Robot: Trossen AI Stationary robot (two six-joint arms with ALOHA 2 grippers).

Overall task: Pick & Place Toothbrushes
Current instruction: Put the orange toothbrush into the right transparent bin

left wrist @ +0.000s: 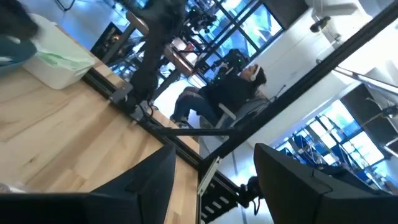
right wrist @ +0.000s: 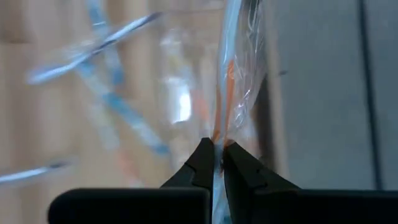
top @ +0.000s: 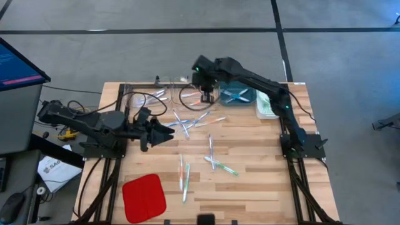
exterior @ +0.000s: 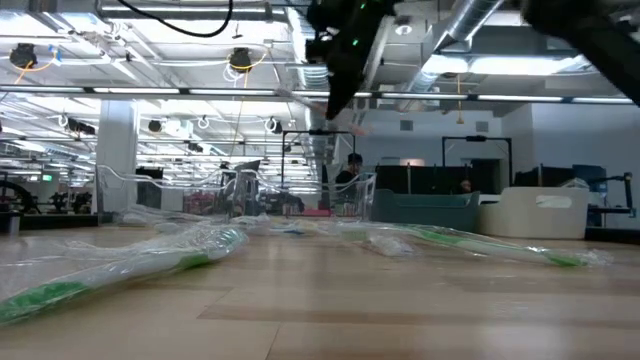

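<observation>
The right tool [right wrist: 217, 163] pinches an orange toothbrush [right wrist: 227, 87] between its tips, held above the clear bin [top: 190, 94].

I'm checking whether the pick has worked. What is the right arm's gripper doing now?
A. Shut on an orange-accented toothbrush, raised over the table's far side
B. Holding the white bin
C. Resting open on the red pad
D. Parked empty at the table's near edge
A: the right wrist view shows the right gripper with its jaws pinched on the orange-accented toothbrush; the high view places it at the far side.
</observation>
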